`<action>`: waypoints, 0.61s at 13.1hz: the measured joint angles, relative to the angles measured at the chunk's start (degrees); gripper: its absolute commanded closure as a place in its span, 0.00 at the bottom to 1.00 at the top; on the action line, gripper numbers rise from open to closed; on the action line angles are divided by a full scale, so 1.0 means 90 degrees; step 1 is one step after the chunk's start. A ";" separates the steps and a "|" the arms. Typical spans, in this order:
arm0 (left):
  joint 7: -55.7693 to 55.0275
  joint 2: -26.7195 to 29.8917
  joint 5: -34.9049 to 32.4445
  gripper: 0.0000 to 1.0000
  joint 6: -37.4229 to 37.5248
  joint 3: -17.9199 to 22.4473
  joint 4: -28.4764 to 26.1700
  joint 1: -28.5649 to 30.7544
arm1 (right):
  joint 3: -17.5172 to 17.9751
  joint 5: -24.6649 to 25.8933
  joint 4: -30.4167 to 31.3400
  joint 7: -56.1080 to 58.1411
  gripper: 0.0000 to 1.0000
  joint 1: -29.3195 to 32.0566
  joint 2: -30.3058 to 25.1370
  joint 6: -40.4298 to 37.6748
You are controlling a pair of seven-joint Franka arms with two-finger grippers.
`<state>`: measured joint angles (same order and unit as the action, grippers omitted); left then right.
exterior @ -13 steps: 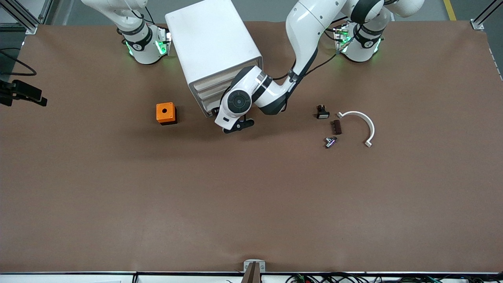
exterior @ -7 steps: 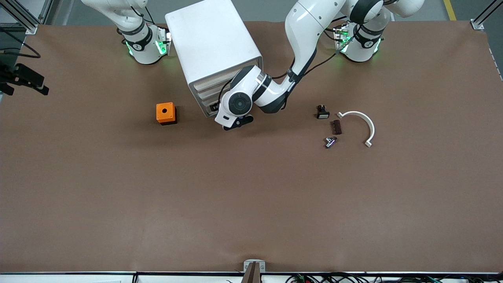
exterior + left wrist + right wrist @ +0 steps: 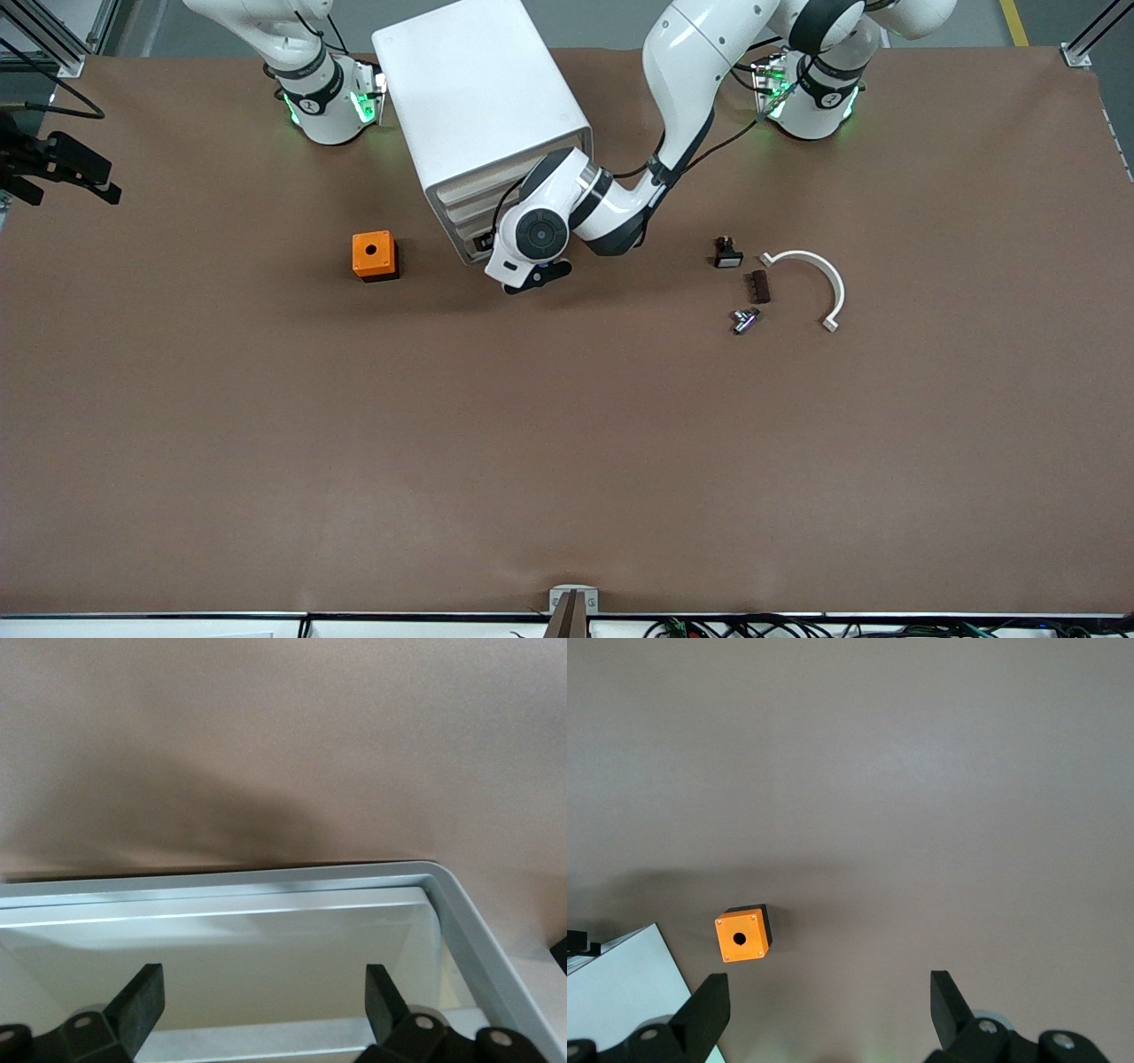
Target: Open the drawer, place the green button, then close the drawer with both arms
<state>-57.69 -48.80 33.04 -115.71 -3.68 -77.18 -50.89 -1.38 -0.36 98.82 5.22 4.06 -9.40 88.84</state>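
Button with green cap shows in no view, likely inside the white drawer cabinet (image 3: 478, 97) your spread-fingered left gripper (image 3: 261, 992) meets; right gripper (image 3: 828, 997) waits, fingers spread, over the square orange holed box (image 3: 742, 936); probably light, rigid, slick-capped, so pinch its dark body.

No readable text, labels, brand names or numbers anywhere. Small dark marks on the right arm's base (image 3: 323, 97) and the left arm's base (image 3: 819, 97), too tiny to make out.
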 measured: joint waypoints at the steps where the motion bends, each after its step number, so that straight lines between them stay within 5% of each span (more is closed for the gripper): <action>1: 0.0026 0.0005 -0.0004 0.00 0.0000 0.0001 0.0034 0.0031 | -0.0001 0.0000 0.0000 0.0000 0.00 0.0000 0.0000 0.0011; 8: 0.0472 0.0428 -0.1112 0.00 0.0003 0.0047 0.0187 0.0829 | -0.0005 0.0000 0.0000 -0.0003 0.00 0.0001 0.0000 0.0018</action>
<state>-53.44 -44.94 23.03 -115.68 -3.25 -75.50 -43.43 -1.42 -0.37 98.82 5.19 4.06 -9.40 89.00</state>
